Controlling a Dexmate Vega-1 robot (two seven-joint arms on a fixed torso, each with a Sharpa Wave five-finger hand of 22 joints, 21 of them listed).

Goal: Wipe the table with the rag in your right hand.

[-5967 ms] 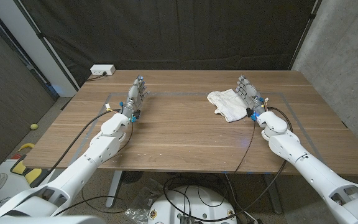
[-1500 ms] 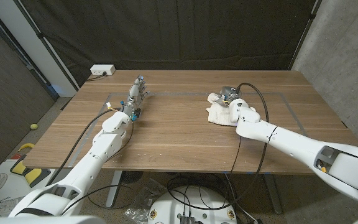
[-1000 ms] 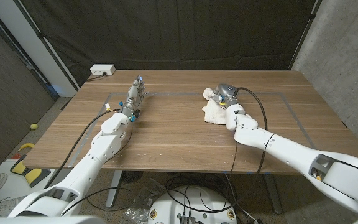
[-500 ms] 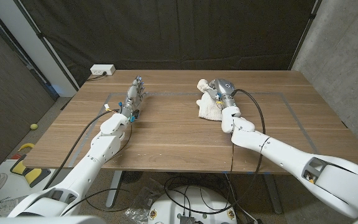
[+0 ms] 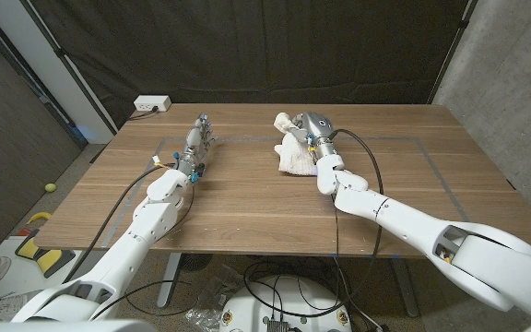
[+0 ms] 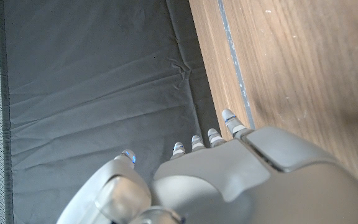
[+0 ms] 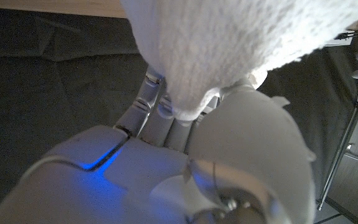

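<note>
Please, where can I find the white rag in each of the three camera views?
Head view: rag at upper middle, on the table under the right hand.
Left wrist view: not in it.
Right wrist view: rag at the top, draped over the right hand.
Shared landmark: the black curtain.

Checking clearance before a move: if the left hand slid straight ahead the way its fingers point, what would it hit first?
Nothing on the table, it seems: the left hand points past the far edge toward the black curtain.

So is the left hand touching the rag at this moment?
No, the left hand stands apart from the rag, which the right hand holds.
</note>
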